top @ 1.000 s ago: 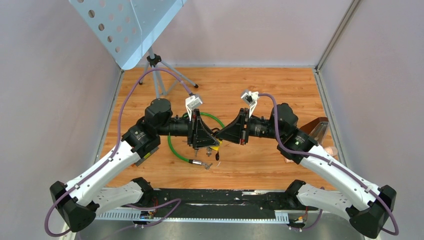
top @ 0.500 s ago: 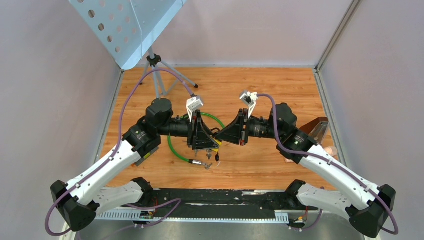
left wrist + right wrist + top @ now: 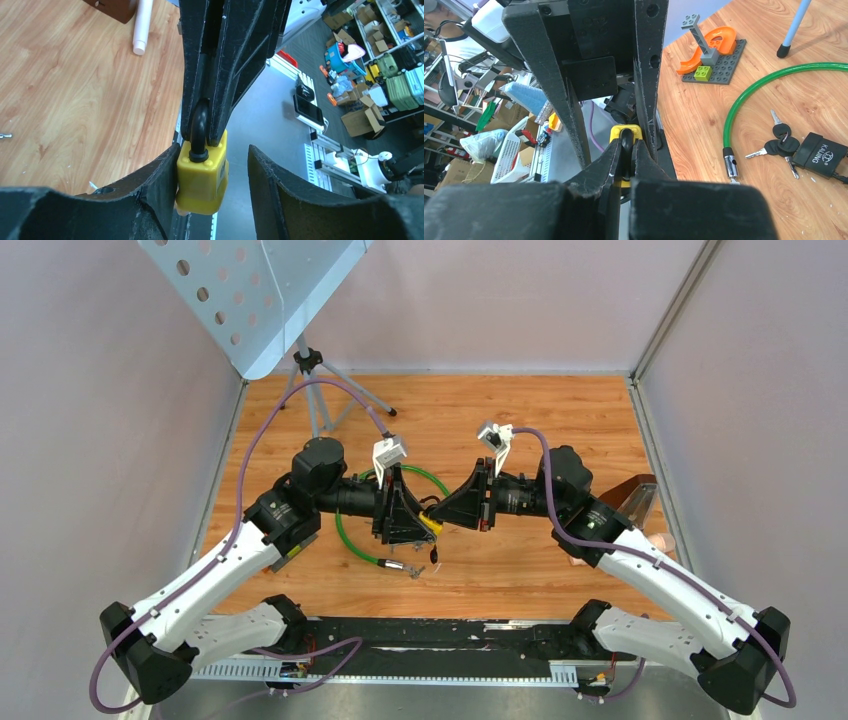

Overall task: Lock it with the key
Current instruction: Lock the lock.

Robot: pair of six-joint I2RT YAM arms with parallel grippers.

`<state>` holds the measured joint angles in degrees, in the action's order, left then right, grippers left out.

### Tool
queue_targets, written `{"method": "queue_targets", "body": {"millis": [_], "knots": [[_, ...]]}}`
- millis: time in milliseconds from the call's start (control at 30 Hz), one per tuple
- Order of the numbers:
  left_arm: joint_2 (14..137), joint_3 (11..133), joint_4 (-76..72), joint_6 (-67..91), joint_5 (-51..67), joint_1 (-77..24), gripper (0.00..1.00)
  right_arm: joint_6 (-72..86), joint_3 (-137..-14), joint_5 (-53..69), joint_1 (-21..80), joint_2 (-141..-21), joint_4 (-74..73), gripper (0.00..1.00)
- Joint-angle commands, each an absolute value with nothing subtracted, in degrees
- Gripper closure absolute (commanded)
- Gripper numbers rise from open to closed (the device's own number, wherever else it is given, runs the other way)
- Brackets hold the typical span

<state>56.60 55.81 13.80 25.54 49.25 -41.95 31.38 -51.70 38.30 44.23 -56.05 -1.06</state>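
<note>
Left wrist view: the yellow padlock (image 3: 202,177) hangs in mid-air inside the left tool (image 3: 212,150), whose jaws stand wide with only one touching it. The right tool (image 3: 626,148) is clamped tight on its black shackle (image 3: 199,135). The keys (image 3: 781,142) lie on the worktop (image 3: 824,60), well apart.

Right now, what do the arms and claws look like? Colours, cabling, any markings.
Both arms match: the left arm and right arm have white links with black joint housings. A purple cable loops along each to a white wrist camera mount. The left claw and right claw are black, triangular and matte-textured. No readable markings.
</note>
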Motion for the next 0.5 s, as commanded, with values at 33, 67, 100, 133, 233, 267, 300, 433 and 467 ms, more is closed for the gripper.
{"method": "queue_targets", "body": {"millis": [33,67,100,133,233,267,300,433,467], "knots": [[55.6,56.1,14.6,23.1,50.8,-42.1,0.42,32.0,-53.7,40.0,44.4,-55.5,6.3,1.00],[55.6,56.2,14.6,23.1,50.8,-42.1,0.45,32.1,-53.6,40.0,44.5,-55.5,6.5,1.00],[55.7,56.2,14.5,23.2,50.8,-42.1,0.47,32.3,-53.4,40.2,44.5,-55.6,6.7,1.00],[55.8,56.2,14.3,23.3,50.7,-42.1,0.53,32.4,-53.3,40.3,44.5,-55.7,6.8,1.00],[56.0,56.0,13.4,24.2,50.7,-42.1,0.69,32.7,-53.1,40.6,44.5,-56.0,7.1,1.00],[56.1,55.9,12.8,24.4,50.6,-42.1,0.73,32.8,-53.0,40.6,44.5,-56.1,7.1,1.00],[56.1,55.8,12.4,25.0,50.6,-42.1,0.81,33.0,-53.0,40.5,44.5,-56.2,7.1,1.00],[56.1,55.2,10.2,26.8,49.6,-42.1,1.00,34.2,-53.0,38.0,44.5,-56.6,6.4,0.80],[56.1,55.0,9.7,27.0,49.1,-42.1,1.00,34.3,-53.0,37.2,44.5,-56.6,6.2,0.64]]}}
